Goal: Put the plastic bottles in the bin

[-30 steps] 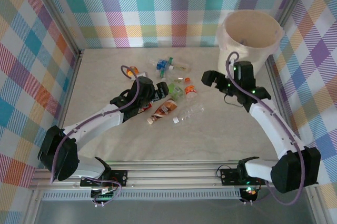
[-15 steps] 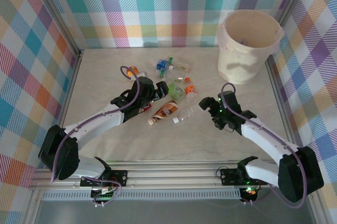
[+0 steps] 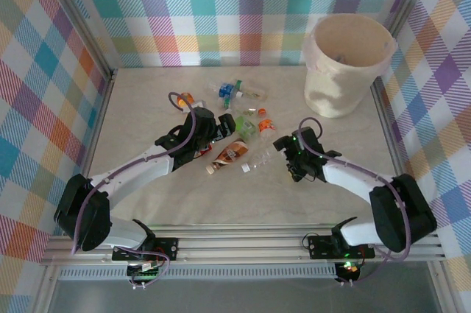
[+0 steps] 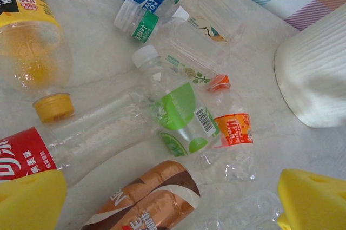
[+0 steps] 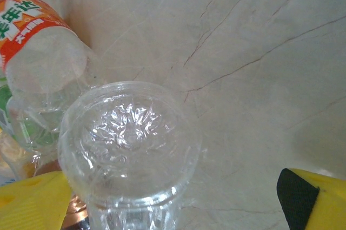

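The bin point(image 3: 346, 62) is pictured at the far right corner of the table point(image 3: 147, 92), well apart from the plastic bottles point(image 3: 243, 118) scattered mid-table. The left gripper point(image 3: 224, 127) is held spread wide above the heap, a brown-labelled bottle point(image 4: 146, 203) framed between its yellow pads point(image 4: 30, 200), apparently so one can be picked out. The right gripper point(image 3: 283, 151) is set low, jaws wide, around the base of a clear bottle point(image 5: 130, 143) that is not yet pinched. Closing is judged the next step.
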Robot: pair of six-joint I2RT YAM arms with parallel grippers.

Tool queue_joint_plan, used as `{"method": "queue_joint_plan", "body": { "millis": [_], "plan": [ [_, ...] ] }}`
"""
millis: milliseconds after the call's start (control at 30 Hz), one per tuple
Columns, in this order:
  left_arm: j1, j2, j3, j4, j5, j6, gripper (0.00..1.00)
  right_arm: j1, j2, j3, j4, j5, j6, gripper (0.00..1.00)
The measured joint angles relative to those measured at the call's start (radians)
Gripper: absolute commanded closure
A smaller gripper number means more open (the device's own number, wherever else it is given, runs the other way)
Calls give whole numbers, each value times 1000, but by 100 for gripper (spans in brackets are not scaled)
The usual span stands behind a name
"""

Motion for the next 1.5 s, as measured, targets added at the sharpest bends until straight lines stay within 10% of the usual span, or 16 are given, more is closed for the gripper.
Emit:
{"method": "queue_joint_plan", "body": {
  "millis": [833,1500],
  "plan": [
    [0,-8,-32,-7,-26,-19,0,18,136,16,96,-8,-11,42],
    [0,0,-32,39,21,-16,0,16,-197,75,140,156,-491,59]
  ]
}}
